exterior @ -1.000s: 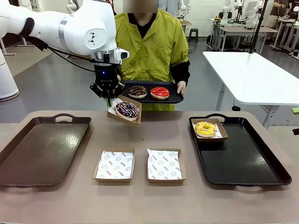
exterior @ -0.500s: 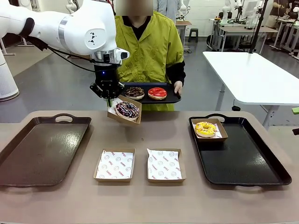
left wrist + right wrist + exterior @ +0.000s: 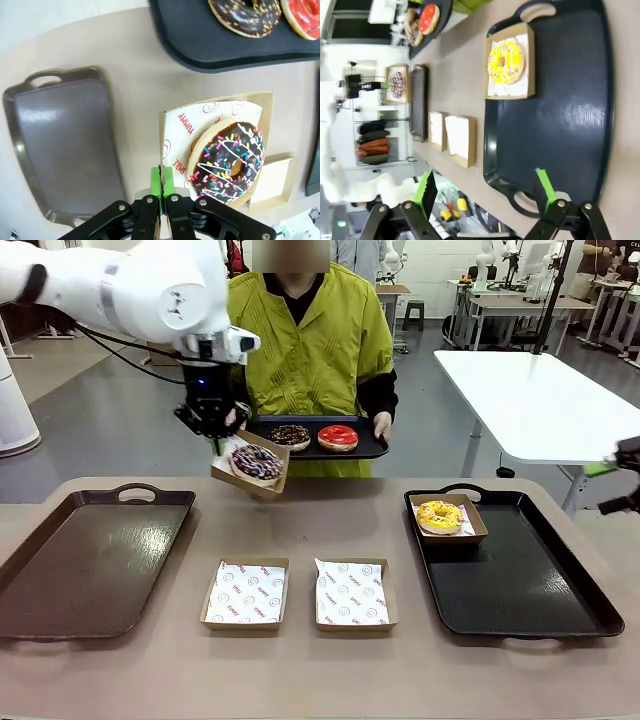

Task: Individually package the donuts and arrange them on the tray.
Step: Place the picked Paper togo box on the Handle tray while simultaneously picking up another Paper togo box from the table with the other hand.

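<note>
Tan rectangular tabletop (image 3: pixel 330 680), bearing two large handled trays: a brown tray (image 3: pixel 60 590) at the robot's left and a black tray (image 3: pixel 520 590) at its right. Person in a yellow-green coat (image 3: pixel 320 340) at the far side, both hands holding a smaller black tray (image 3: pixel 372 450) above the table edge. White left robot arm (image 3: pixel 120 290), reaching in over the far left of the table. Two square cardboard boxes with printed paper liners, one (image 3: pixel 245 593) beside the other (image 3: pixel 350 592), near the front between the large trays, no donut in either. Third lined box (image 3: pixel 478 525), in the far left corner of the black tray, containing the yellow-glazed ring donut (image 3: pixel 428 518). Fourth lined box (image 3: pixel 190 117), held tilted in the air just before the person's tray, containing the dark chocolate donut with white drizzle and multicoloured sprinkles (image 3: pixel 210 175). Chocolate donut with crumbs (image 3: pixel 280 437) and glossy red donut (image 3: pixel 328 439), side by side on the person's tray. Left gripper (image 3: pixel 161 175), green pads pinched together on the rim of the fourth box. Right gripper (image 3: pixel 484 175), fingers spread wide, holding nothing, above the near end of the black tray.
</note>
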`<state>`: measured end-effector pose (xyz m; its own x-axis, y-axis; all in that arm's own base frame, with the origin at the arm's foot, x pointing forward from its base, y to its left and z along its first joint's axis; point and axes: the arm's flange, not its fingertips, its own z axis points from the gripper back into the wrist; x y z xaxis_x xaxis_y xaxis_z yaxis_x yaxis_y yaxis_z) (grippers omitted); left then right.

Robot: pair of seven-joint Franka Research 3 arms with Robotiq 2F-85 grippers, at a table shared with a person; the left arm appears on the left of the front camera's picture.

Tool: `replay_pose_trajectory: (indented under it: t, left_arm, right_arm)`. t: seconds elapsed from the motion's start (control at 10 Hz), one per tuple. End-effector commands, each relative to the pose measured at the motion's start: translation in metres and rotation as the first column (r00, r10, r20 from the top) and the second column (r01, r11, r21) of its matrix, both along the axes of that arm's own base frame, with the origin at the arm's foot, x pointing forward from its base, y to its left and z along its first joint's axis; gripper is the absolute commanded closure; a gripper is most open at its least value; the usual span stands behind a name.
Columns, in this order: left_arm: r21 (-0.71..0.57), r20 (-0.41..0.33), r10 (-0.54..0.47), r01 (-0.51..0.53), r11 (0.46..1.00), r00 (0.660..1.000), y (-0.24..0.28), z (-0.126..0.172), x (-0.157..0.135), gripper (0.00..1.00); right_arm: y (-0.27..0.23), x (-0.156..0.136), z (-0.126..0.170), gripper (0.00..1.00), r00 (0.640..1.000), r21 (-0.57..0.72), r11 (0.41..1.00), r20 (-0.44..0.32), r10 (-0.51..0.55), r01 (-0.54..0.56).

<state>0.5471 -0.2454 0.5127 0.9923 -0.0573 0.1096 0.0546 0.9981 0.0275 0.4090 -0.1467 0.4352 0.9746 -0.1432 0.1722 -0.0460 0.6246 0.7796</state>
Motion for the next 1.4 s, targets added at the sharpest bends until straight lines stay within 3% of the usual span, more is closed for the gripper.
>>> replay_pose_trajectory:
  t: [0.0, 0.2, 0.5, 0.7, 1.0, 1.1, 1.3]
  left_arm:
    - [-0.016, 0.013, -0.019, 0.019, 1.000, 1.000, 0.056, 0.013, -0.022, 0.99]
    - [0.009, 0.033, -0.042, 0.042, 0.999, 0.999, 0.101, 0.011, -0.026, 0.99]
    - [0.048, 0.004, -0.003, 0.003, 0.999, 1.000, 0.156, -0.014, -0.030, 0.99]
    - [0.020, -0.026, 0.049, -0.049, 0.999, 0.998, 0.165, -0.030, -0.031, 0.99]
    - [0.002, -0.055, 0.110, -0.110, 0.994, 0.992, 0.162, -0.022, -0.036, 0.99]
    - [0.029, -0.060, 0.063, -0.061, 0.998, 0.996, 0.169, -0.039, -0.030, 0.99]
    - [0.029, -0.060, 0.063, -0.061, 0.998, 0.996, 0.169, -0.039, -0.030, 0.99]
  right_arm:
    - [0.066, 0.018, 0.036, 0.00, 0.997, -0.167, 0.984, -0.055, 0.056, -0.064]
    - [0.130, 0.039, 0.053, 0.00, 0.994, -0.282, 0.953, -0.062, 0.093, -0.107]
    - [0.225, 0.061, 0.037, 0.00, 0.986, -0.445, 0.881, -0.090, 0.138, -0.164]
    - [0.270, 0.071, 0.016, 0.00, 0.981, -0.495, 0.847, -0.114, 0.160, -0.196]
    - [0.282, 0.056, 0.012, 0.00, 0.972, -0.468, 0.851, -0.119, 0.204, -0.237]
    - [0.289, 0.062, 0.002, 0.00, 0.972, -0.481, 0.844, -0.116, 0.204, -0.235]
    - [0.289, 0.062, 0.002, 0.00, 0.972, -0.481, 0.844, -0.116, 0.204, -0.235]
